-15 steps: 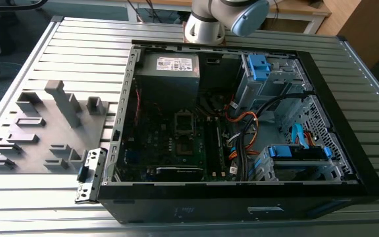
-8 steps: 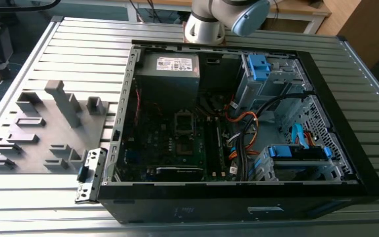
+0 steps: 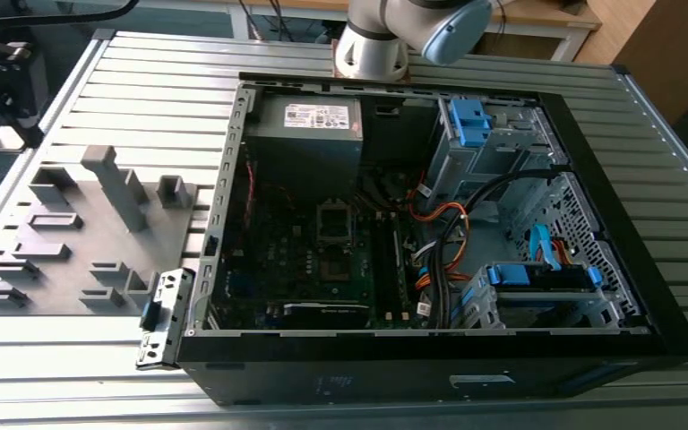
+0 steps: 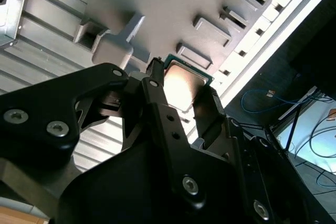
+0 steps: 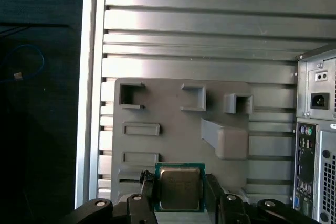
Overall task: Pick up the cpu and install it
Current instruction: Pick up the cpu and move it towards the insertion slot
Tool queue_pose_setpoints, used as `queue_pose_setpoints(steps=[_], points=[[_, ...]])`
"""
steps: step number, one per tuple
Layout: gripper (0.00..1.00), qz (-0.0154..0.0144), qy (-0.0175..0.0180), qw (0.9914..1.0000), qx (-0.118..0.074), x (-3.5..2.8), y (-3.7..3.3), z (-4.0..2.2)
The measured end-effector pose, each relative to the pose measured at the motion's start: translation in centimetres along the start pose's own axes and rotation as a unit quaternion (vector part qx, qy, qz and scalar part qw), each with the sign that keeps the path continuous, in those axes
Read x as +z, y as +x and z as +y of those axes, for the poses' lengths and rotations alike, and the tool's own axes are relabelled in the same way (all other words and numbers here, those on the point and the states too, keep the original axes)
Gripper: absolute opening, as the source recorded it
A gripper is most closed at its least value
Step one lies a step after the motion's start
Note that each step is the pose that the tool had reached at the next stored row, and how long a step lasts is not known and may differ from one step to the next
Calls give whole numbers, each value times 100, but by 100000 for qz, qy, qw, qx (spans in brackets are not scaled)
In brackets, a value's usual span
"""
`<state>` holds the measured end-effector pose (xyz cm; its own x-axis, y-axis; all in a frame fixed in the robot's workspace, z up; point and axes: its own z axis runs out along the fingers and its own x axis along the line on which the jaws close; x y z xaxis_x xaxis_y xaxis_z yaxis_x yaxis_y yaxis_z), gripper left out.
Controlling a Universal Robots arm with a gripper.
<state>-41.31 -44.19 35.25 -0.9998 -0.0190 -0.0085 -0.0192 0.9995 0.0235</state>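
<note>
Black jaws, nearest the lens in both wrist views: closed narrow on the cpu [image 5: 180, 187], one finger [image 5: 148, 190] against each of two opposite edges. Held flat, silvery top toward the cameras, green rim showing. Edge grip presumably to spare the underside and keep the part level. Positioned clear above the grey holder tray [image 5: 173, 129], not resting in any pocket. Tray on the slatted metal bench [image 5: 199, 24], at the exterior view's left; pockets and blocks likely for keeping parts at known spots. Black computer case [image 3: 380, 376] on its side, panel off, across the middle of the exterior frame, board facing up for access from above. Socket [image 3: 334, 222] near board centre. Arm [image 3: 380, 36] at upper centre of that frame.
</note>
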Motion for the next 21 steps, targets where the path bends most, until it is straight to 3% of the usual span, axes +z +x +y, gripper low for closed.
queue_pose_setpoints(steps=[11,21], points=[[47,6,2,100000,-2,2,-290,-14],[47,4,1,100000,0,3,-478,-20]])
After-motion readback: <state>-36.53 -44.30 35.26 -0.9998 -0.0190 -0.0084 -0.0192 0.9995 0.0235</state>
